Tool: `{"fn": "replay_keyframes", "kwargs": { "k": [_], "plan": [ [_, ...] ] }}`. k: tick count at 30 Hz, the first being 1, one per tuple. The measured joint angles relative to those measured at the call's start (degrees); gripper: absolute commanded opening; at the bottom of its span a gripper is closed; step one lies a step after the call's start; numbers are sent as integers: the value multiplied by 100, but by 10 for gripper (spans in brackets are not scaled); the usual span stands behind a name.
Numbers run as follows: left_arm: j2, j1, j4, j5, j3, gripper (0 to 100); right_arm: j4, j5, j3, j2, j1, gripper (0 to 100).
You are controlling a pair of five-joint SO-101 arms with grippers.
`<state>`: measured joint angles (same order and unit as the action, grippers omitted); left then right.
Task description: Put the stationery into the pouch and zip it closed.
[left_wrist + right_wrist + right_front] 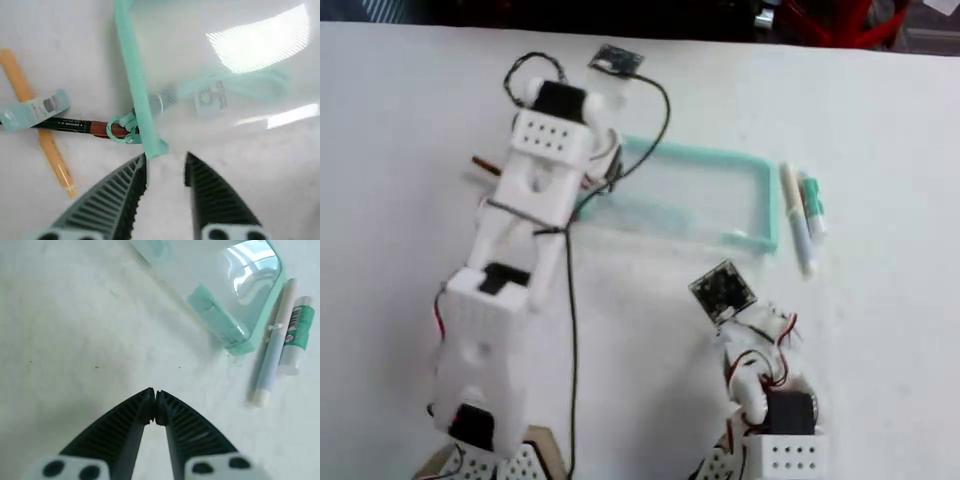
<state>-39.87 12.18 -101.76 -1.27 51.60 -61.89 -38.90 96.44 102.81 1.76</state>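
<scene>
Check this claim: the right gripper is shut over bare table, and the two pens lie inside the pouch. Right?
No. The right wrist view shows the two pens lying outside the pouch, beside its teal edge; the right gripper is shut over bare table.

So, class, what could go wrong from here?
The left pincer stands open at the zip end of the pouch; closing there might pinch the tape, not the ring pull. The dark pen lies against that pull and may get dragged. The pen and marker lie side by side; gripping one may roll the other.
</scene>
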Motion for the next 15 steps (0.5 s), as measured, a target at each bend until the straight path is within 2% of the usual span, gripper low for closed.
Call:
{"fn": "replay_keyframes", "kwargs": {
  "k": [3, 7, 15],
  "plan": [
    [-334, 0, -9, 360, 360, 241, -105, -26, 0, 0, 26, 22],
    [-571, 0, -9, 484, 879, 242, -149, -35, 0, 0, 26, 22],
    [-1213, -44, 53, 1222, 1055, 245, -149, -35, 0, 0, 26, 22]
  ]
}}
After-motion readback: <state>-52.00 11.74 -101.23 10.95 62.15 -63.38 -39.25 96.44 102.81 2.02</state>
